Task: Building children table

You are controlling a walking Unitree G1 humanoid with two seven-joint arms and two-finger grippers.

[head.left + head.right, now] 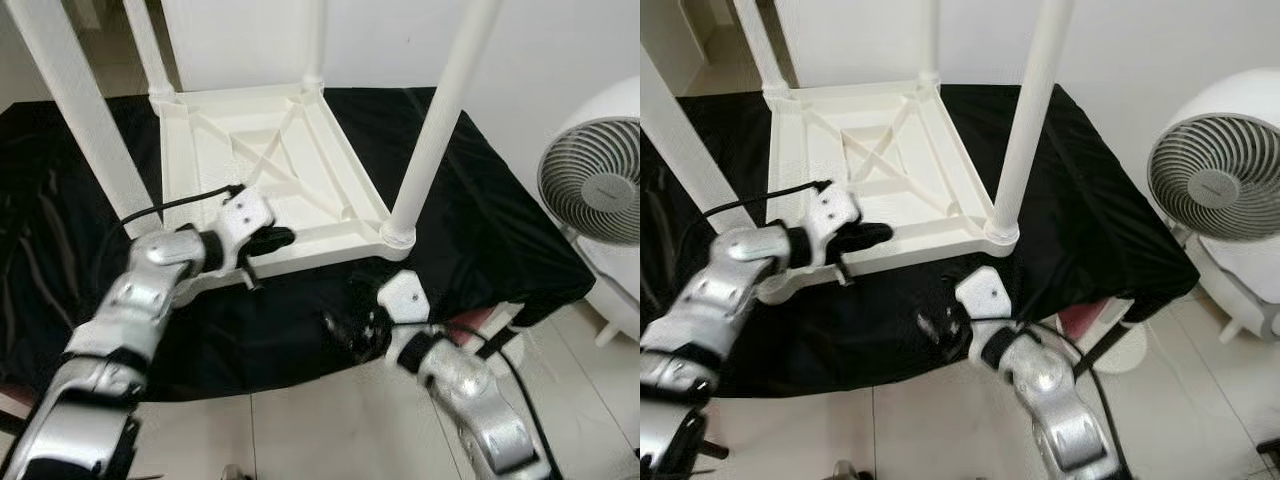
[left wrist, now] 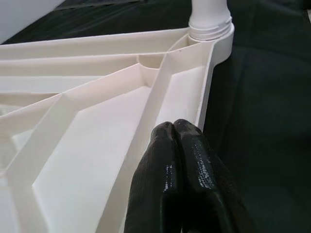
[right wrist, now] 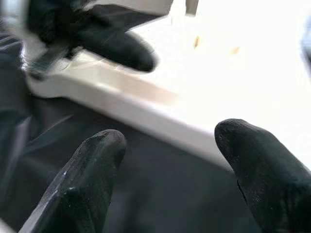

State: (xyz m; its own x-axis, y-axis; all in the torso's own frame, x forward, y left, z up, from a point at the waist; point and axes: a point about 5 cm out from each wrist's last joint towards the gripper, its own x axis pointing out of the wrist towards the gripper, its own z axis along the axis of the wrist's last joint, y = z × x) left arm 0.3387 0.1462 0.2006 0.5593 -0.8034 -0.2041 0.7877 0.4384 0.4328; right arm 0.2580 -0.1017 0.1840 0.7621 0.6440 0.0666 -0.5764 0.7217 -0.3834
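A white plastic children's table point(image 1: 270, 150) lies upside down on a black cloth point(image 1: 500, 220), its ribbed underside facing up. Several white legs stand up from its corners; the near right leg point(image 1: 430, 130) sits in its socket point(image 2: 209, 19). My left gripper point(image 1: 275, 238) rests at the table's near rim, shut with nothing between its fingers point(image 2: 165, 160). My right gripper point(image 1: 345, 330) hovers low over the cloth just in front of that rim point(image 3: 146, 107), open, its fingers point(image 3: 92, 165) spread and pointing toward the left gripper point(image 3: 116, 46).
A white round fan point(image 1: 600, 190) stands on the floor at the right, close to the cloth's corner. Pale floor tiles point(image 1: 320, 430) run along the near side. A red object point(image 1: 470, 325) peeks out under the cloth's front edge.
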